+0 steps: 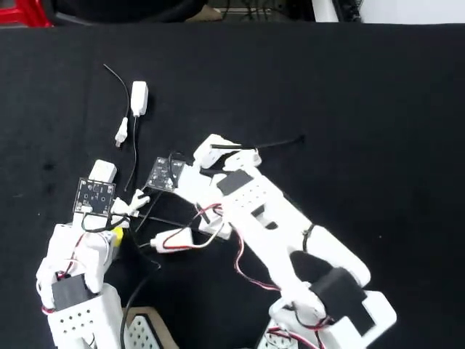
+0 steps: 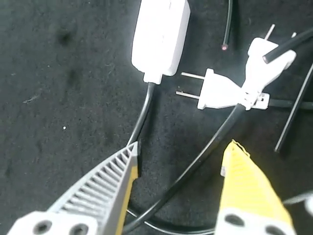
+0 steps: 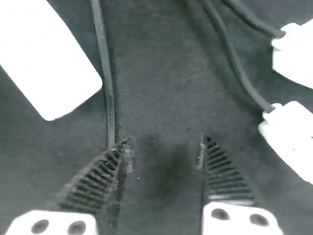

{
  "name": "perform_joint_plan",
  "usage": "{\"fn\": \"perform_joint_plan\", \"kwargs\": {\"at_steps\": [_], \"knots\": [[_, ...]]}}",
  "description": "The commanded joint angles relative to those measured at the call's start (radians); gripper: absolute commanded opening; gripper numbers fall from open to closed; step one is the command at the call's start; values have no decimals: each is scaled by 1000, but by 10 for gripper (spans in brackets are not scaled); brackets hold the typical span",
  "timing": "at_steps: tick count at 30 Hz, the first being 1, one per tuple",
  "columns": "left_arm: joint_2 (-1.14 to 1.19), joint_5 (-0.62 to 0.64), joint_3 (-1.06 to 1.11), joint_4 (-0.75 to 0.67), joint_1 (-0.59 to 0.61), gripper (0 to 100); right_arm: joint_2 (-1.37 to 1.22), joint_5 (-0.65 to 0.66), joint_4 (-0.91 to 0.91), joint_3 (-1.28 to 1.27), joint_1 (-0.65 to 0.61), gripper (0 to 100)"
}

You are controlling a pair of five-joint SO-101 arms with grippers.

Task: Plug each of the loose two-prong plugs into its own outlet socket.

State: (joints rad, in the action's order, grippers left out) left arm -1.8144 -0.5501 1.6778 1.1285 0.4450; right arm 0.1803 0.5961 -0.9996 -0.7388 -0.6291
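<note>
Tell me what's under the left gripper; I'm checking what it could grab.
Below the open left gripper, a plug's black cord crosses the black cloth. The socket cord disappears behind the grey finger.

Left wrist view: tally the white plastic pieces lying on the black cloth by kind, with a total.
White rectangular outlet socket block: 1
White two-prong plugs: 2, one with its prongs pointing toward the socket's cable, one just beyond it
Total: 3
A white sliver at the frame edge is too cut off to name, so it is not counted.
</note>
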Motion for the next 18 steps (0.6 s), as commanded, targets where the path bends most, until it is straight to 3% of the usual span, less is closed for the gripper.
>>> {"fn": "perform_joint_plan", "kwargs": {"at_steps": [1, 7, 13, 18], "knots": [[-6, -8, 4, -20, 12, 271, 39, -58, -8, -15, -71, 208], [-6, -8, 4, -20, 13, 271, 21, -86, 52, -65, -84, 208], [-6, -8, 4, -18, 13, 271, -162, -84, 81, -4, -78, 203], [-6, -9, 5, -18, 13, 271, -259, -84, 12, 87, -78, 55]]}}
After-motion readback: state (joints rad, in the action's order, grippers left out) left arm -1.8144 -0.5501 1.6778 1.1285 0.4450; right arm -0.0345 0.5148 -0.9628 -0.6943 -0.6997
